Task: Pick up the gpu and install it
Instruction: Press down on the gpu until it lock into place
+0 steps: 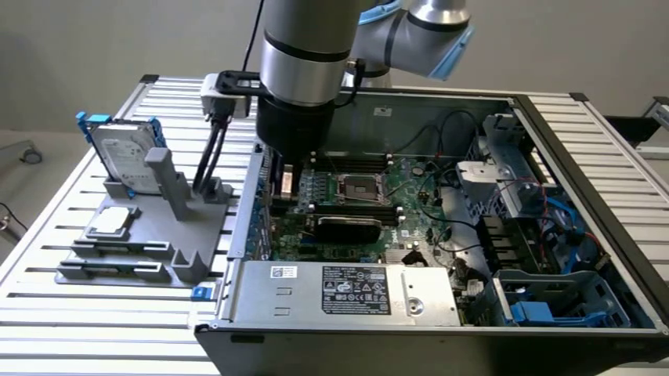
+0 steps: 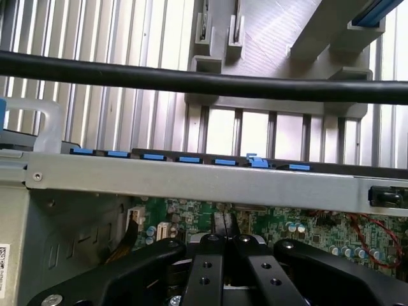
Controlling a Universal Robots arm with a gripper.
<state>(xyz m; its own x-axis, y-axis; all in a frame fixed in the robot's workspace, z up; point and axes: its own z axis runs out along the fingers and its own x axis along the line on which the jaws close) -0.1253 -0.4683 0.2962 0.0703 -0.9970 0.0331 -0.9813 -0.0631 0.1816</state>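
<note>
One pincer (image 2: 223,224), two black fingers (image 2: 205,268) drawn together until they meet at the tips: the wrist view looks past them at the green motherboard (image 2: 306,223) just ahead and the grey case rail (image 2: 191,182) with its row of blue clips beyond. No thin board edge is nipped between the closed tips. In the exterior view the arm (image 1: 303,63) reaches down into the open computer case (image 1: 585,196), and a slim shape, dark with a brownish-gold patch, hangs close to the case wall at the side of the board; whether it is the pincer itself or the gpu cannot be made out here, and its lower edge is hidden. Well away from the pincer, outside the case, a grey holder (image 1: 136,235) on the slatted desk (image 1: 63,313) carries the hard drive (image 1: 121,157) in its blue frame and the small silver CPU chip (image 1: 113,222). The gpu is likely light and stiff but fragile. It is best held by its upper edge or shroud, clear of the contact fingers and exposed components, and kept square to its slot, since a tilted push could strain the connector.
</note>
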